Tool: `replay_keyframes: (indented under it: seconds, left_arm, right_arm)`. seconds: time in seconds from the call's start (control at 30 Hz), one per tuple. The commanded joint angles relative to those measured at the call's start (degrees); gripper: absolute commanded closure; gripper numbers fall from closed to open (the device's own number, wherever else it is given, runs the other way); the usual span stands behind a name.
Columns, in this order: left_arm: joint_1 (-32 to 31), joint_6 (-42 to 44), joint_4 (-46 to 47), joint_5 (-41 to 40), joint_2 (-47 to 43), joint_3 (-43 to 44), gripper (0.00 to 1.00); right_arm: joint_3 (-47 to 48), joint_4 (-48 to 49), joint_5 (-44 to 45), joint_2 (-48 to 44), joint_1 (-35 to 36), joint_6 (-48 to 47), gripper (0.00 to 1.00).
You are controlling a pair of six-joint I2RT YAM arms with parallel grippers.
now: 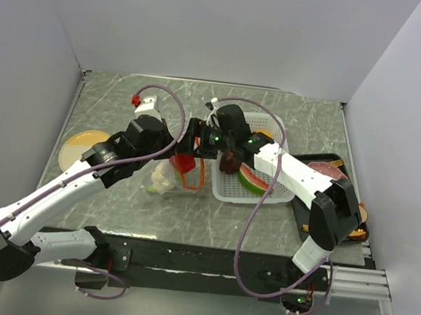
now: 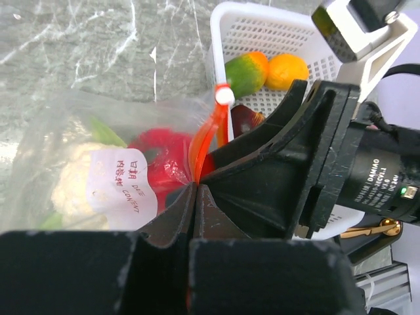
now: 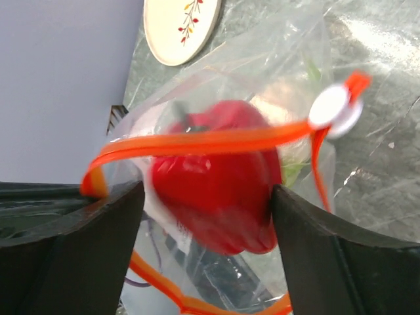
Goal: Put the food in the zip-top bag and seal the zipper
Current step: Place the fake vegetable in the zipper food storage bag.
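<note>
1. Left gripper: clamped tight on the thin orange-red zipper strip, pinching one lip of the clear crinkly zip-top bag and holding it up.
2. Right gripper: jaws spread wide at the bag mouth, red plastic toy pepper filling the gap. Gripped or merely framed, cannot tell.
3. Inside the bag: pepper and white toy cauliflower. Bag mid-table, just left of the white perforated plastic basket.
4. In the basket, not yet bagged: green-orange toy mango, round toy orange, watermelon slice, dark purple ball.
5. Risks: right fingers snagging the strip on withdrawal, pulling the lip out of the left pinch. Mouth collapsing. Pepper rolling back out. White slider knocked along early.
</note>
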Motion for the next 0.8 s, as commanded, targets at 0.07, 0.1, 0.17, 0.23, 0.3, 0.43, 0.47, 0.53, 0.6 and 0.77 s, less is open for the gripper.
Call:
replay_keyframes:
  seconds: [0.07,0.1,0.17,0.23,0.3,0.43,0.47,0.53,0.6,0.77]
  left_arm:
    - [-0.1,-0.3,0.5,-2.7,-3.3,2.9,0.97]
    - [-0.1,-0.4,0.4,-3.0,-3.3,3.1,0.97]
    - [-0.1,-0.1,0.5,-3.1,-3.8,3.0,0.97]
    - [0.0,-0.8,-0.6,-4.7,-4.0,3.4,0.99]
    - [0.0,-0.8,-0.2,-6.0,-5.3,2.5,0.97]
    - [0.3,-3.1,-5.9,-11.7,-5.5,3.1,0.99]
    - [0.3,-5.8,-7.9,-14.8,-6.1,5.2,0.99]
    - [0.4,-3.9,-4.9,-16.3,-8.9,4.0,0.98]
    - [1.3,-0.8,2.6,-13.0,-12.9,0.0,0.92]
    - [1.8,-3.5,-5.7,-11.9,-4.7,3.2,0.99]
  right_arm:
    - [0.0,-0.2,3.1,-4.0,0.4,-2.2,0.08]
    - [-0.1,-0.8,3.7,-4.1,0.4,-2.2,0.07]
    - [-0.6,-1.3,5.9,-5.3,0.1,-2.3,0.07]
    - [-1.9,-1.6,8.6,-6.7,0.0,-2.5,0.07]
    - [-2.5,-3.5,11.7,-9.1,-0.4,-2.9,0.07]
    - [-5.6,-5.6,17.8,-14.2,-1.9,-4.0,0.07]
    - [-6.4,-5.9,20.0,-16.7,-2.4,-4.0,0.07]
    - [-9.4,-5.4,21.1,-19.2,-4.3,-4.2,0.07]
    - [-11.4,-5.1,21.4,-22.1,-6.6,-3.8,0.07]
    - [-16.2,-4.9,20.3,-24.3,-10.2,-3.5,0.06]
